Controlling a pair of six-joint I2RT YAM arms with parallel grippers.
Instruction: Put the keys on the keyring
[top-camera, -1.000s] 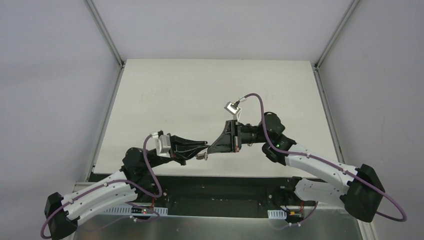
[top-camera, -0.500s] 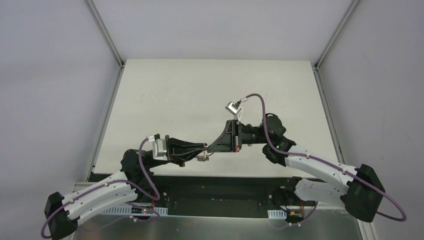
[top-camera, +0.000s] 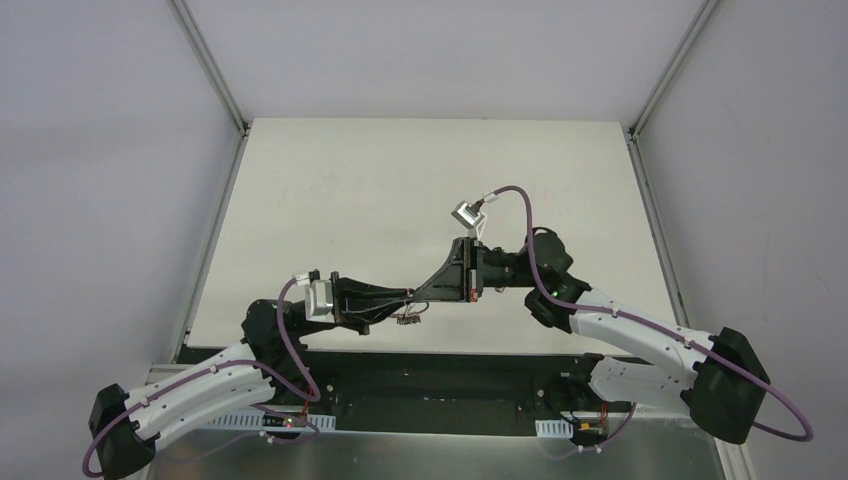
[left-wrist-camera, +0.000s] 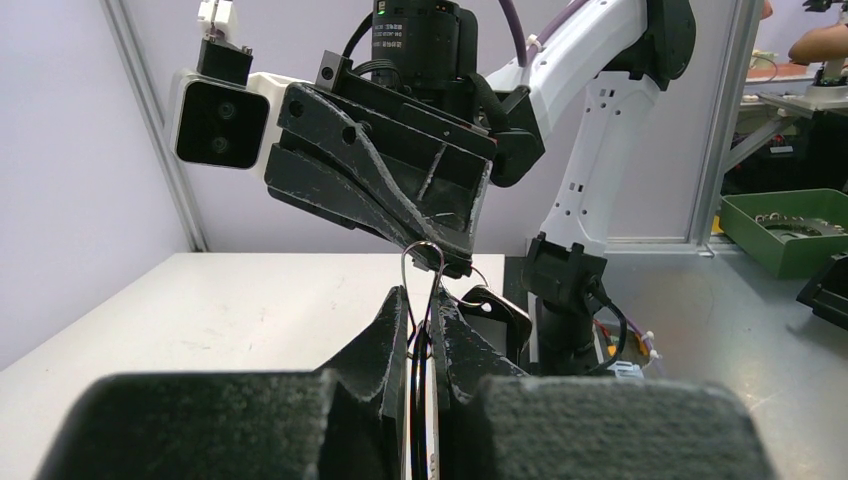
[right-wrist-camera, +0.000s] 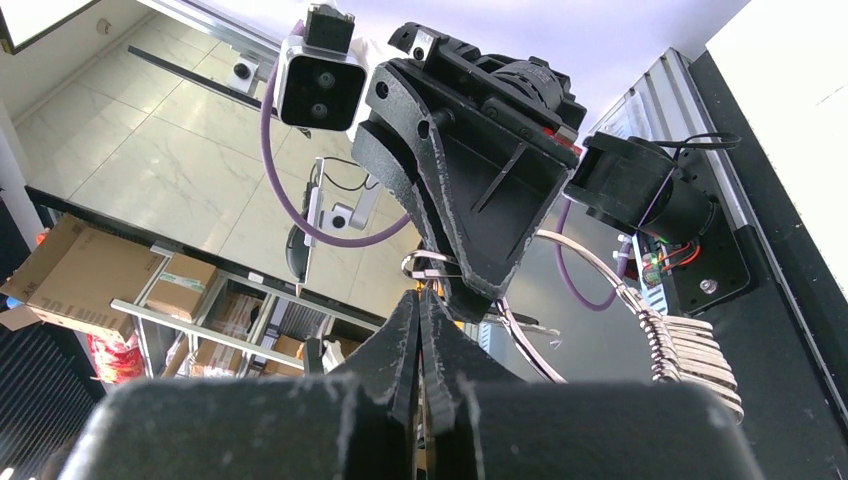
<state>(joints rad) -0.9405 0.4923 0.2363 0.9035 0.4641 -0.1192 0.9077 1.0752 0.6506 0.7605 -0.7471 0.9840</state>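
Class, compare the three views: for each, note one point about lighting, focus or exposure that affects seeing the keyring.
Top external: soft, even light; where the left claw meets the right claw, fine detail is lost. Left wrist: its own fingers blur black; the keyring wire is sharp. Right wrist: the table is blown out white, the foreground dark and soft.

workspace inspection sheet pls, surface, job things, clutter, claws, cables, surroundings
surface: white table, matt
job's things: keyring held off the table; metal bunch hangs on it, single keys not told apart
clutter: nothing seen
claws: left claw shut on the keyring wire; right claw shut, tips at the wire
cables: purple cables loop free, no snag seen
surroundings: grey walls, green bin off to the side
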